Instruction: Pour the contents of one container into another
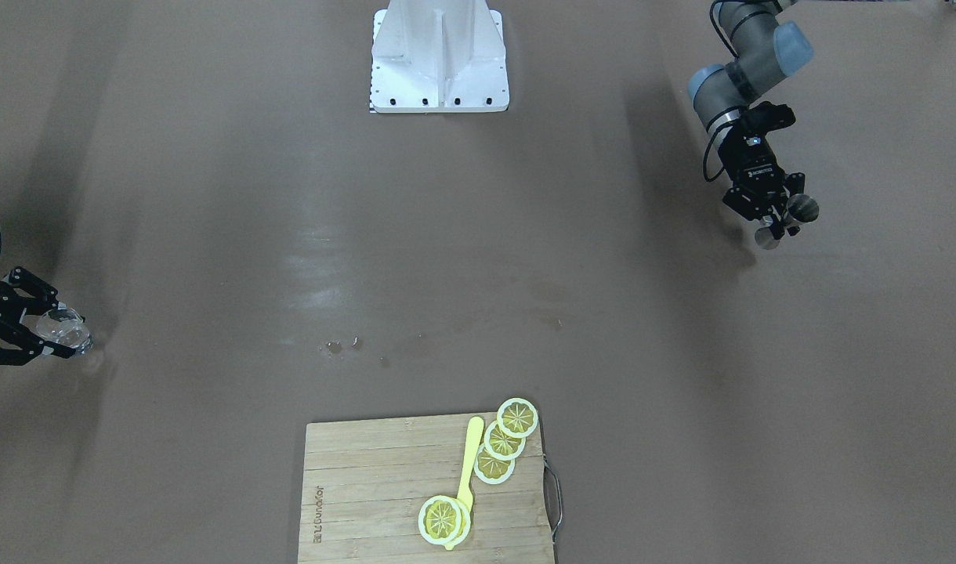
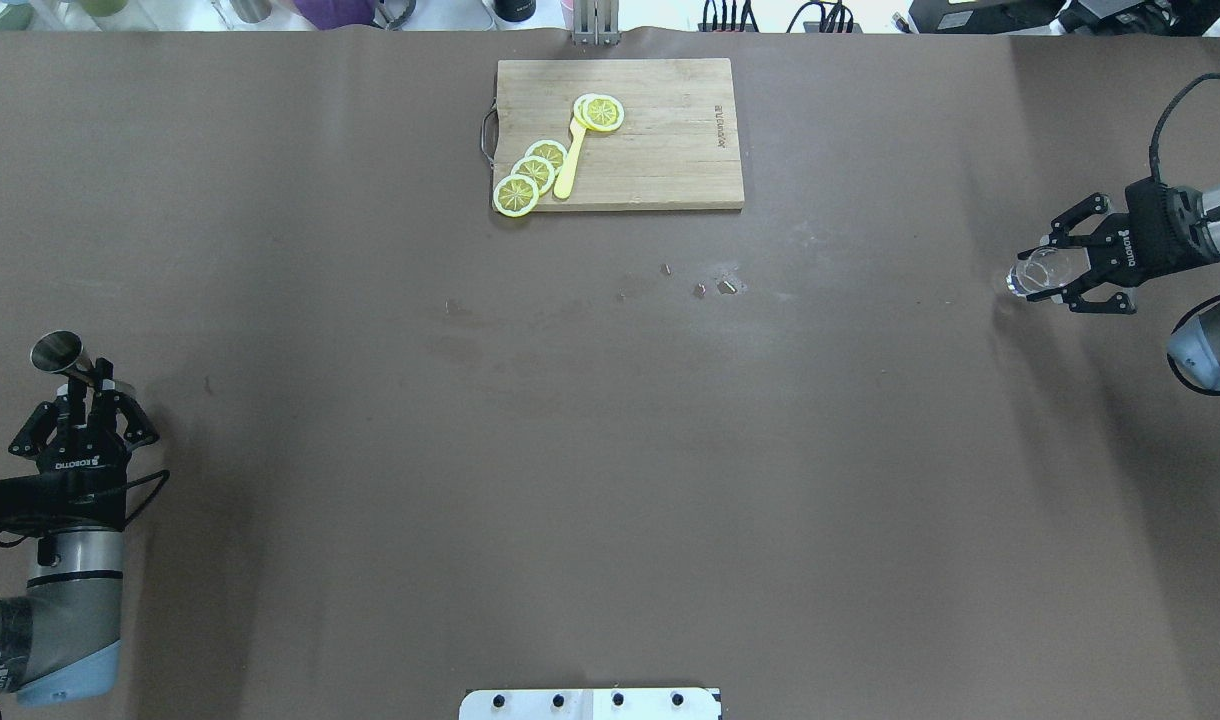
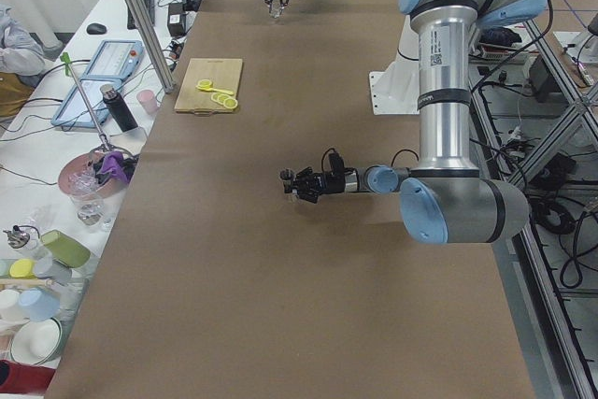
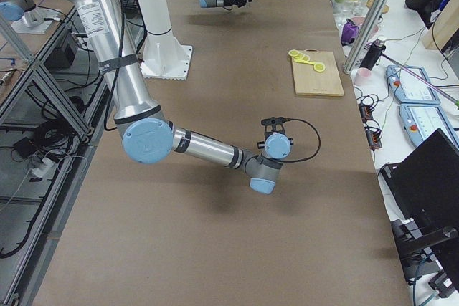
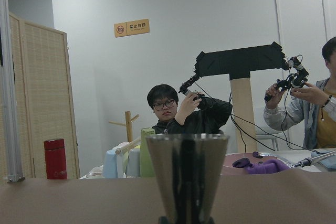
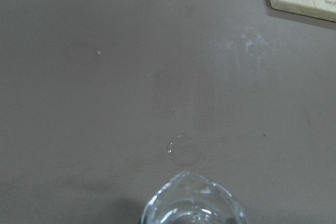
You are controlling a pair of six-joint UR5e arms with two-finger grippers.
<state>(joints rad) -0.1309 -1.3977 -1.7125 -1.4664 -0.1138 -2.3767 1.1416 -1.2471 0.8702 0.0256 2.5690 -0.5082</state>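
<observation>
Item, my left gripper (image 2: 92, 386): clamped on jigger (image 2: 58, 352), long axis vertical, mouth up. My right gripper (image 2: 1032, 273): clamped on glass (image 2: 1042, 267).

One glass (image 2: 1038, 272), one jigger (image 2: 65, 358), one cutting board (image 2: 670, 150), one yellow utensil (image 2: 570, 165), five lemon slices (image 2: 516, 195).

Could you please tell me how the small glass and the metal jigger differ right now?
The glass is clear and colourless; the jigger is opaque grey metal, hourglass-shaped. The glass sits in the right tool; the jigger in the left tool, far apart. Both are small, gripped vessels.
</observation>
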